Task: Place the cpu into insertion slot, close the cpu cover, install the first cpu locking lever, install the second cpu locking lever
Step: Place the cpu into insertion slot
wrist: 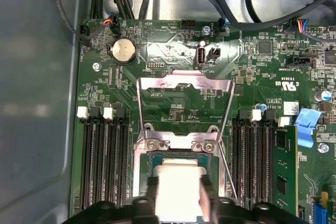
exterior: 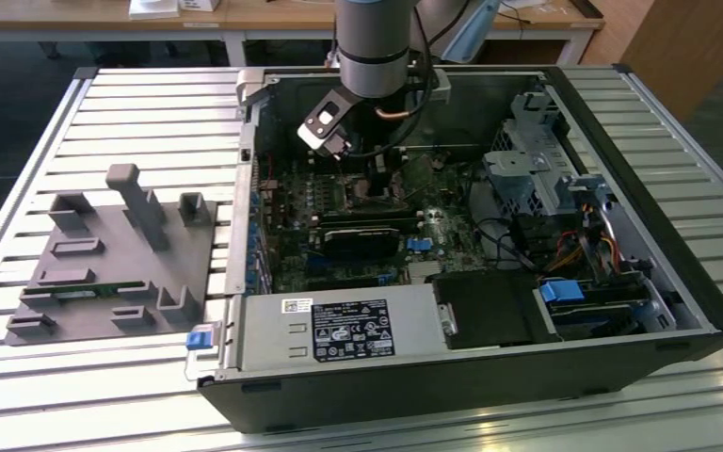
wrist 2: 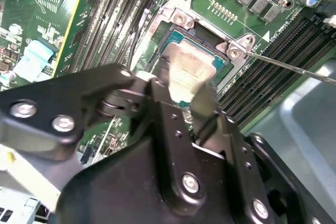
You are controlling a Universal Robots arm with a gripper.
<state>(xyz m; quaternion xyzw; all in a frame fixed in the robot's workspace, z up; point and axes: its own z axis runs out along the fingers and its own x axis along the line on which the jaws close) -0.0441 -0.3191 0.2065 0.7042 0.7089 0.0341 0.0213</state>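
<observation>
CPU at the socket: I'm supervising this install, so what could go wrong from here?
The cpu, lying in the insertion slot between the gripper's open fingers, might settle tilted or off-square if it is nudged unevenly. The cpu cover is open behind the slot and could swing down onto the gripper.

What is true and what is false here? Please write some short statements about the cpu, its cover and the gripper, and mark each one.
1. The cpu cover is swung open, away from the insertion slot. True.
2. The cpu lies on the grey stand outside the case. False: the cpu is at the insertion slot, right by the gripper.
3. A green memory module stands in one of the long slots. True.
4. The gripper is over the power supply. False: it is over the insertion slot.
</observation>
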